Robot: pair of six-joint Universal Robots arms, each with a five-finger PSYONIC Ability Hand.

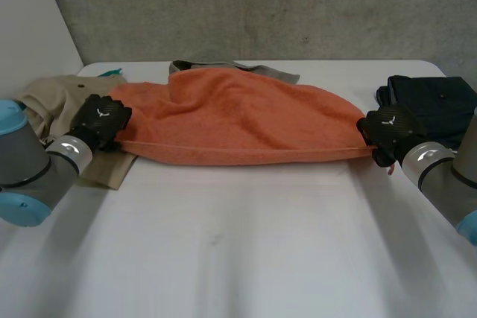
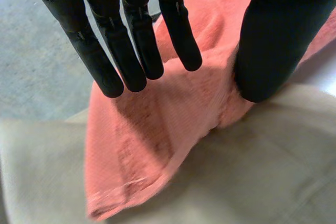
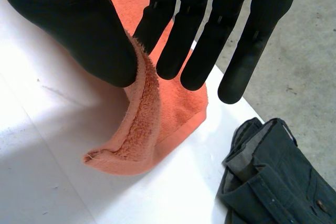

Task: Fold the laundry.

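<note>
Concrete wall (image 1: 261, 5) behind a white table (image 1: 238, 243). An orange towel (image 1: 238, 117) lies across the far half of the table, its near edge drawn in a line between the two hands.

Left hand (image 1: 100, 121): at the towel's left end, over a beige garment (image 1: 52, 98). In the left wrist view its straight fingers (image 2: 131, 51) reach over the towel (image 2: 157, 140) and its thumb (image 2: 273, 51) presses into the cloth, which is held between them. The towel's corner rests on the beige garment (image 2: 252, 171).

Right hand (image 1: 391, 128): at the towel's right end, just beside a dark garment (image 1: 436, 102). In the right wrist view its thumb (image 3: 79, 19) and straight fingers (image 3: 199, 40) pinch the towel's edge (image 3: 152, 124), and the corner below them hangs free above the table (image 3: 52, 156).

A grey garment (image 1: 272, 72) lies partly under the towel's far side.
</note>
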